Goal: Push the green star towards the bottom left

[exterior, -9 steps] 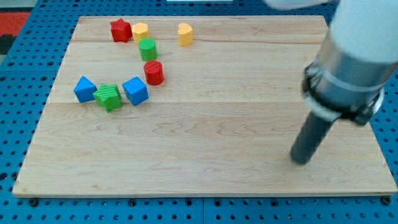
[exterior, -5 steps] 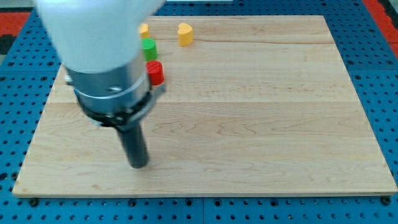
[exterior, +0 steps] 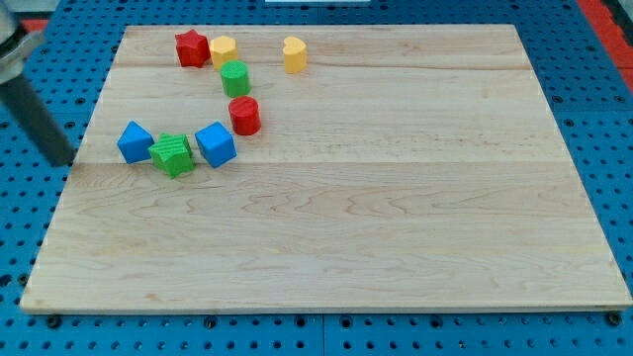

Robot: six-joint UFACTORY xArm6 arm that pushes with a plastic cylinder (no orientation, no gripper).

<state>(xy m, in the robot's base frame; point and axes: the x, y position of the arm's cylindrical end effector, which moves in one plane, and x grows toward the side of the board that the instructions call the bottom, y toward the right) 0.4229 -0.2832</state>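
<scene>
Your green star (exterior: pixel 173 154) sits far-left on the bench (exterior: pixel 396 247), wedged between two blue blocks (exterior: pixel 135 141) (exterior: pixel 215 144); my tip (exterior: pixel 61 161) waits off the left edge, no hand fitted

My tip (exterior: pixel 61 158) left of green star (exterior: pixel 173 154), well apart

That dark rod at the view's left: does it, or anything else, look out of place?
Slightly. My tip sits at the board's left edge, left of the blocks, touching none. The green star lies wedged between two blue blocks. Nothing looks damaged.
</scene>
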